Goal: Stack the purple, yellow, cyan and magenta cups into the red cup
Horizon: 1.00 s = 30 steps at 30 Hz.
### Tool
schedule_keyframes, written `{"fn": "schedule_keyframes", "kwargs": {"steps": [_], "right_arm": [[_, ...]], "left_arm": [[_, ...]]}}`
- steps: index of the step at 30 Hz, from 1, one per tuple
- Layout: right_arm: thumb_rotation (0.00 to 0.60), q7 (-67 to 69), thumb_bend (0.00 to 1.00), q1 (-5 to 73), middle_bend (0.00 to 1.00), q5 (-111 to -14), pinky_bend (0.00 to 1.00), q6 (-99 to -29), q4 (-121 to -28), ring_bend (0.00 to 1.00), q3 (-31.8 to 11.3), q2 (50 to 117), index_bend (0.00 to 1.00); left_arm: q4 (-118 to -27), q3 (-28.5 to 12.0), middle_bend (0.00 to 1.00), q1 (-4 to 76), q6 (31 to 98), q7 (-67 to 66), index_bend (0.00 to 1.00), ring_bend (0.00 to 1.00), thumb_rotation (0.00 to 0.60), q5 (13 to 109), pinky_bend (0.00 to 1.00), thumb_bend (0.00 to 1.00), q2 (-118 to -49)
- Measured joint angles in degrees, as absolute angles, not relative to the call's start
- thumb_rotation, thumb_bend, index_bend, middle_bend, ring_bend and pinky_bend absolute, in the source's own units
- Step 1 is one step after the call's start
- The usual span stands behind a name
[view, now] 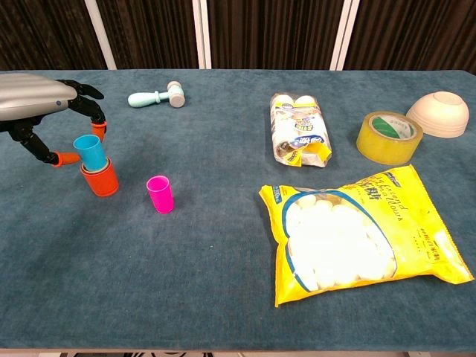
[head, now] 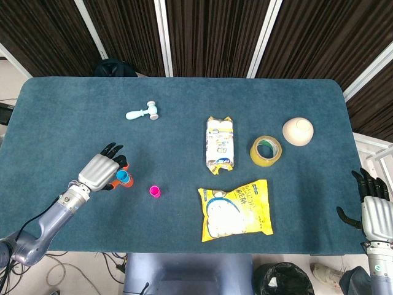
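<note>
The left hand pinches the cyan cup into the red cup – yellow and purple cups hidden – while the right hand, cut off at the frame's near right edge, shows fingers apart.

Toy hammer at 11 o'clock. Snack pack center, tape roll and bowl at 3, yellow bag at 5.

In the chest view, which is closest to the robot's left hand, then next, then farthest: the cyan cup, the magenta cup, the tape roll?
1. cyan cup, right at the left hand
2. magenta cup, to the cyan cup's right
3. tape roll, far right
</note>
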State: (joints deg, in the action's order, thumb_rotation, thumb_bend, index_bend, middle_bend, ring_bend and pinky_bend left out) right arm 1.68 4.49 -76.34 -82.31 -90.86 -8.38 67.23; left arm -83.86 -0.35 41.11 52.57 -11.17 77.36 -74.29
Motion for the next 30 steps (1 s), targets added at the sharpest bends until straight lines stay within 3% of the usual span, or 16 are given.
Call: {"fn": "schedule_keyframes", "kwargs": {"steps": [8,12,30], "right_arm": [[0.6,1.73,0.32,4.54,0.04,-76.29,0.0,-82.16,-90.86,0.1,-8.38,67.22,0.11],[0.6,1.69,0.32,4.51,0.04,-76.24,0.0,-82.22,-90.97,0.1,-8.42,67.15,0.11],[0.6,1.9,0.32,4.32,0.04,-75.88,0.0,-82.43,-91.5,0.1,-8.66,66.73,0.11]], "left_arm": [[-84.38,-0.07,0.23,41.34,50.42,-13.18,0.22,0.0,0.6,76.15,0.0,0.27,-73.54],[-86.05,-0.52,0.23,41.53,50.41,-13.58,0.17,0.0,0.6,75.95,0.0,0.25,-72.64],[-91.45,-2.95,0.23,43.94,48.84,-13.73,0.22,0.0,0.6,76.29,0.0,0.24,-74.22]]}}
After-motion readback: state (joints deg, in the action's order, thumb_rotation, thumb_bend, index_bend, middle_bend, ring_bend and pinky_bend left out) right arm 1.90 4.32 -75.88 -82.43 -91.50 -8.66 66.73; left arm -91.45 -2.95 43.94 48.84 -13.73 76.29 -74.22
